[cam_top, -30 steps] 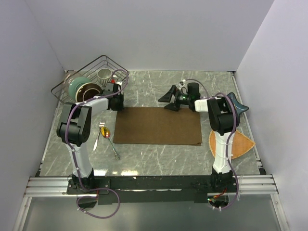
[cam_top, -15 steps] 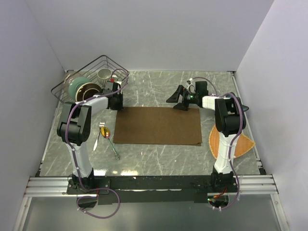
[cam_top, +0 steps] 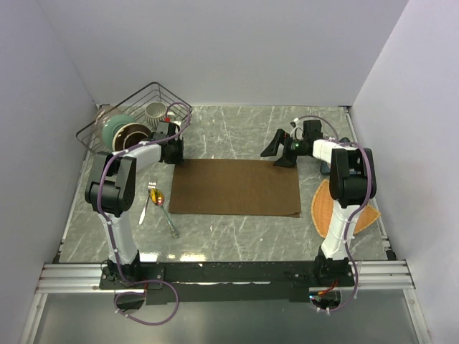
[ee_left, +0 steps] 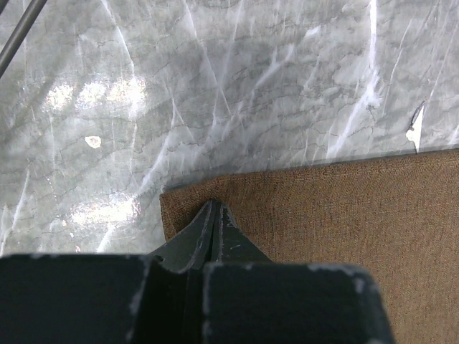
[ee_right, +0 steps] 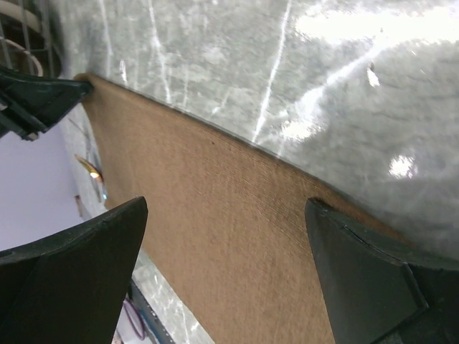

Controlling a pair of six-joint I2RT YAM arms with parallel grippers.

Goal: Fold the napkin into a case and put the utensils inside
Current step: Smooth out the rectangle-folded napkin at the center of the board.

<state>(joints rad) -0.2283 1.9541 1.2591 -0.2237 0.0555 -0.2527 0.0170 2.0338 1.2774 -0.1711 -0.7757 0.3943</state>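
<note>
The job is sitting at an early stage. The napkin (cam_top: 235, 188) is lying flat at the middle of the table (cam_top: 229, 132) as a wide rectangle. No pocket is showing yet, and I cannot tell whether it is already doubled once. The utensils are lying bare on the table at the napkin's 9 o'clock, just beside its edge and not on it. So the folding into a case and the loading of the utensils are both waiting to be done.

The left gripper (cam_top: 174, 153) is sitting at the napkin's 10 o'clock corner. In its wrist view its fingers (ee_left: 215, 215) are pressing together on that corner, so I am judging it to be clamped on the cloth. The right gripper (cam_top: 281, 152) is hanging at the 2 o'clock corner with its jaws spread wide over the far edge (ee_right: 224, 215), gripping nothing.

Counting:
- One napkin.
- Two utensils: one fork (cam_top: 148, 201) and one spoon (cam_top: 161, 199) with a gold bowl.
- One wire basket (cam_top: 163, 89) at the table's 10 o'clock, carrying two bowls, teal (cam_top: 115, 127) and brown (cam_top: 133, 136), and one mug (cam_top: 155, 112).
- One orange mat (cam_top: 362, 215) at 4 o'clock, partly hiding under the right arm.
</note>
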